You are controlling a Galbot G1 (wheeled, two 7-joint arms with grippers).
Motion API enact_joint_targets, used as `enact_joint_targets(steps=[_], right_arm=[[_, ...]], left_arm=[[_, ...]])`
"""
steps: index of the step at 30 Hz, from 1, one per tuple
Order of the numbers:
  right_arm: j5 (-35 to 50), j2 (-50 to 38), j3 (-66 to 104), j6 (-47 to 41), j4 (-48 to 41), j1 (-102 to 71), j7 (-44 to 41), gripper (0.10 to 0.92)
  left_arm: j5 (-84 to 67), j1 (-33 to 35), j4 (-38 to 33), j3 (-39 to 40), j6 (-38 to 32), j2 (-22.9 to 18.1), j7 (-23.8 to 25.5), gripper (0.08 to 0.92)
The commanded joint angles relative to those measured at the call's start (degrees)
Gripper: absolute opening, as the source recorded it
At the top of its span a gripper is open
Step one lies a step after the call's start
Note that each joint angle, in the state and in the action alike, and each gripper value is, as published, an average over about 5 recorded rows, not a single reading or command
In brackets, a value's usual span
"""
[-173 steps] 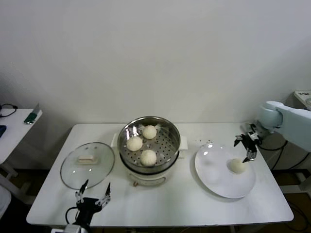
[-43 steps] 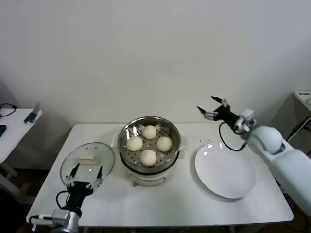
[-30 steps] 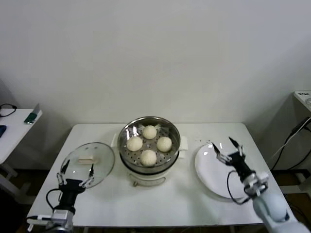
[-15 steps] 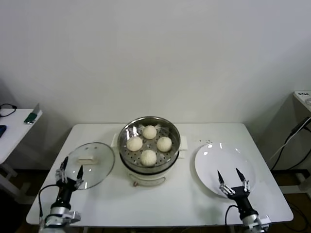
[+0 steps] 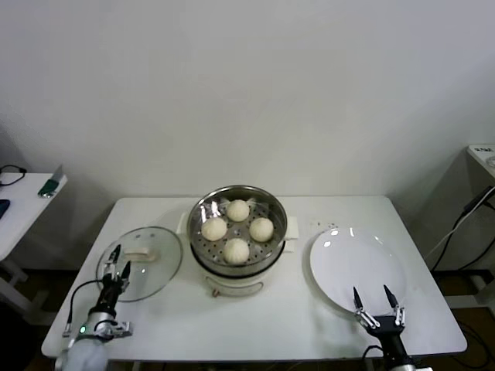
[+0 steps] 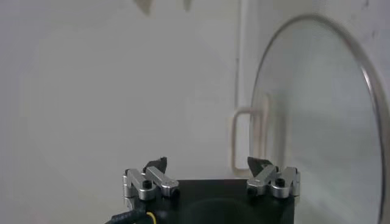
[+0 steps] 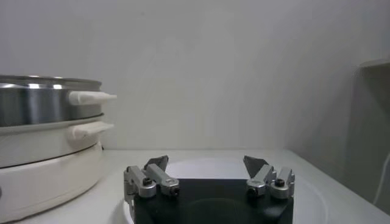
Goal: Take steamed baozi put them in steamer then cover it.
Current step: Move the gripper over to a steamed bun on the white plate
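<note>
The steamer (image 5: 237, 232) stands at the middle of the white desk (image 5: 255, 321), toward its back edge, a shiny steel pot on a cream-white base. All four steamed baozi (image 5: 237, 228) sit on its perforated tray, apart from one another: one at the back (image 5: 237, 209), one at the left (image 5: 213, 228), one at the right (image 5: 261, 229) and one at the front (image 5: 236, 250). The pot is uncovered.

The glass lid (image 5: 141, 261) lies flat on the desk just left of the steamer, near the left edge, its cream-white handle (image 5: 139, 253) on top. The left end effector (image 5: 116, 268) is at the lid's front-left rim, close to the desk's front-left corner, with its fingers spread and nothing between them. In the left wrist view the same end effector (image 6: 211, 177) points at the lid (image 6: 317, 115) with its steel rim, and the two fingertips stand well apart with only the white surface between them.

A flat white plate (image 5: 358, 270) lies bare on the right part of the desk. The right end effector (image 5: 378, 306) hovers at the plate's front rim by the desk's front edge, fingers wide apart and holding nothing. From the right wrist view, the open right end effector (image 7: 208, 173) faces across the plate (image 7: 201, 165), with the steamer (image 7: 49, 152) and its side handles off to the left.
</note>
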Motion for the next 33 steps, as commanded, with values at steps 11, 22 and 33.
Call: enact_joint_targets(steps=[11, 22, 33], right_arm=[[-1.42, 1.79, 1.53, 0.95, 0.52, -2.14, 0.41, 0.823], [-2.29, 2.16, 1.09, 1.1, -0.12, -1.67, 0.2, 0.823], [-2.22, 2.46, 1.07, 1.6, -0.5, -1.38, 0.16, 0.823]], left_arm=[[0.53, -9.71, 8.55, 4.4, 3.44, 0.26, 3.12, 0.806], [-0.17, -9.62, 6.6, 4.54, 4.82, 0.22, 4.99, 0.507], [-0.38, -10.75, 8.36, 4.89, 4.64, -0.3, 5.15, 0.19]])
